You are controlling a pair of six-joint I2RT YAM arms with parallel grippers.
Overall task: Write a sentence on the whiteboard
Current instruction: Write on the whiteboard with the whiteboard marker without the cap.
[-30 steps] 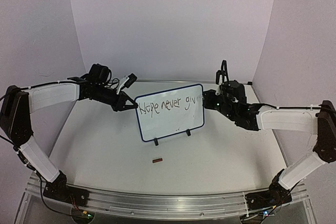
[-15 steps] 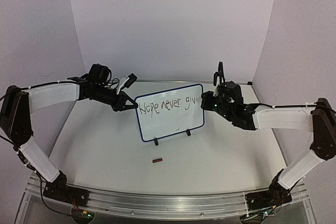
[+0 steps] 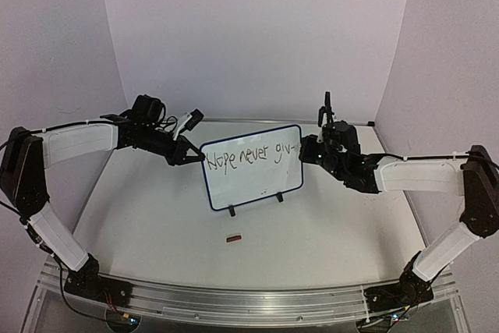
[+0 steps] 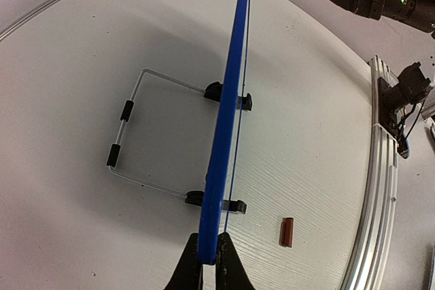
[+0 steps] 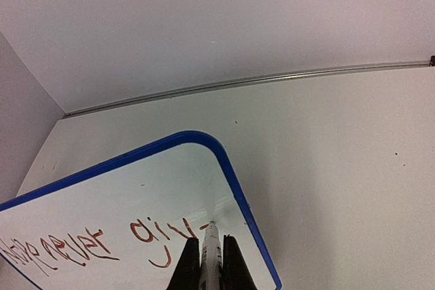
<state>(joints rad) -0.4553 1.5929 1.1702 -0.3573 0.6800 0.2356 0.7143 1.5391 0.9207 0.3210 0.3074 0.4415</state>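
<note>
Board: the board (image 3: 253, 177) stands upright on two black feet near the middle of the table (image 3: 156, 224), somewhat toward the far edge, its face turned to the near edge.
Frame: blue, with rounded corners; the left wrist view shows it edge-on.
Stand: a bent wire stand (image 4: 127, 110) lies flat on the table behind the board.
Sentence: the sentence (image 3: 248, 155) runs in one line across the top of the board and reads "Hope never giv", followed by a short stroke near the right frame.
Left gripper: the left gripper (image 3: 198, 158) is clamped on the board's left edge, with a finger (image 4: 194, 266) on each side of the frame.
Right gripper: the right gripper (image 3: 305, 150) is at the board's upper right corner, closed narrowly around a marker (image 5: 211, 246).
Marker: its tip touches the white face just past the "v", close to the right frame.
Small piece: a short brown piece (image 3: 233, 237) lies on the table between the board and the near edge, apart from both arms.
</note>
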